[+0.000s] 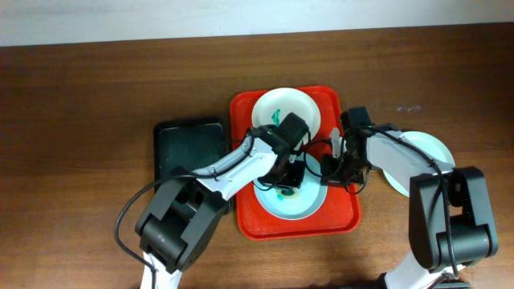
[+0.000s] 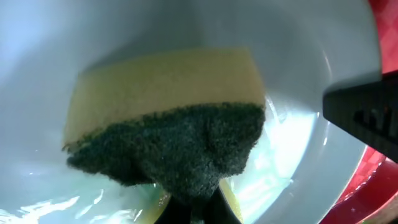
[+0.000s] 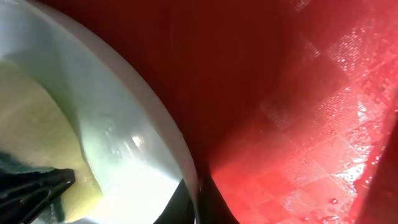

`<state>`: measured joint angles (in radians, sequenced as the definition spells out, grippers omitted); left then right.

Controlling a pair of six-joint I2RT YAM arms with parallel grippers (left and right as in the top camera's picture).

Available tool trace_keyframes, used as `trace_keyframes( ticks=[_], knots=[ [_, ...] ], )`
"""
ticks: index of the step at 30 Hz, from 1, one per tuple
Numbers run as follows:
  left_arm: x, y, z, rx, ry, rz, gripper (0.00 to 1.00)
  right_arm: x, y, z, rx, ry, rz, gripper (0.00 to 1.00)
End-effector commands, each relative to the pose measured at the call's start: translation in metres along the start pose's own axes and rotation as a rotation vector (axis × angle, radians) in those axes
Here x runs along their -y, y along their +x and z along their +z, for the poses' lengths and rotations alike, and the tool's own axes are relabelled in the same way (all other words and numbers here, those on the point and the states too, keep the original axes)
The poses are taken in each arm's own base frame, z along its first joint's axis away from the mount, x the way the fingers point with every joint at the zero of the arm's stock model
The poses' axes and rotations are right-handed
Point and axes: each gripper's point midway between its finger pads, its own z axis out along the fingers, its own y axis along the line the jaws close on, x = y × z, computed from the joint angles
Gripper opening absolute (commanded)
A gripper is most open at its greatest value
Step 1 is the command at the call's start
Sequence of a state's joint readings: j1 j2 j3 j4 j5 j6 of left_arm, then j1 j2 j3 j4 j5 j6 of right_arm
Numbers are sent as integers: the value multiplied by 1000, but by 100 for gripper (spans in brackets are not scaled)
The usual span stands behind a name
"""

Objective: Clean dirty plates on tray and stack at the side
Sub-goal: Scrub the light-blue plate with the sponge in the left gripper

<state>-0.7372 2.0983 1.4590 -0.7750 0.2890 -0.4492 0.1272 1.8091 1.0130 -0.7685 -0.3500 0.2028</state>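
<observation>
The job looks roughly a third done. One white plate (image 1: 426, 148) lies off the red tray (image 1: 337, 217) on the bare table (image 1: 80, 120), toward the table's right edge. No smear shows on the part not hidden by the right arm, so I take it as cleaned and set aside.

Two plates are left on the red tray. The near plate (image 1: 301, 207), at the tray's front edge, seems to be the one being scrubbed. The left gripper (image 1: 287, 178) is clamped on a sponge (image 2: 168, 118), whose yellow side is pressed down into the plate's wet middle. A trace of green shows beside it from overhead. The right gripper (image 1: 336, 170) is closed on this plate's right rim, one finger on each side, probably to steady it.

The far plate (image 1: 269, 104), at the tray's back edge, carries a plain green smear and looks untouched. So what remains is finishing this scrub, moving the plate out onto the first, then doing the far one.

A black tray (image 1: 189, 148) sits just off the red tray's left edge with nothing visible on it. Both arms crowd over the tray's middle, and the right arm lies across the way to the cleaned plate, so it would likely have to swing clear when stacking
</observation>
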Motion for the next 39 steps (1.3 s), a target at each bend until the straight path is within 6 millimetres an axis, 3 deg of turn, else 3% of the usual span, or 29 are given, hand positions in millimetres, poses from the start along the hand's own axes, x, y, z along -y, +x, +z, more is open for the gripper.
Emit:
trace_keyframes(
  ticks=[1,3,7,9,11,13,16,18,21,24,29,33,37,39],
  knots=[
    [-25,20,39,-112,-86,-56,0,15,10,9,-23,77,24,4],
    [-56,17,32,-87,-226,-94,0,15,10,9,-26,78,25,4],
    [-114,5,-2,-44,-490,-149,0,15,10,9,-27,78,25,4],
    [-131,0,-17,-26,-576,-157,0,15,10,9,-27,78,25,4],
    [-135,-4,-20,-14,-584,-165,0,15,10,9,-27,78,25,4],
    [-128,-5,-14,-18,-533,-171,0,15,11,9,-27,78,25,4],
    [-97,-2,1,-59,-357,-174,0,15,11,9,-30,79,26,4],
    [-53,6,11,-119,-146,-169,0,15,11,9,-30,79,26,4],
    [-9,17,16,-181,40,-116,0,15,11,9,-29,79,27,4],
    [8,28,18,-217,74,-95,0,15,11,9,-30,79,27,4],
    [5,42,17,-264,45,-84,0,15,11,9,-30,79,27,4],
    [-28,44,14,-247,-137,-88,0,15,11,9,-30,79,27,4],
    [-102,21,-8,-80,-572,-105,0,15,11,9,-30,79,27,4],
    [-114,15,-15,-46,-636,-103,0,15,11,9,-30,79,27,4]
  ],
)
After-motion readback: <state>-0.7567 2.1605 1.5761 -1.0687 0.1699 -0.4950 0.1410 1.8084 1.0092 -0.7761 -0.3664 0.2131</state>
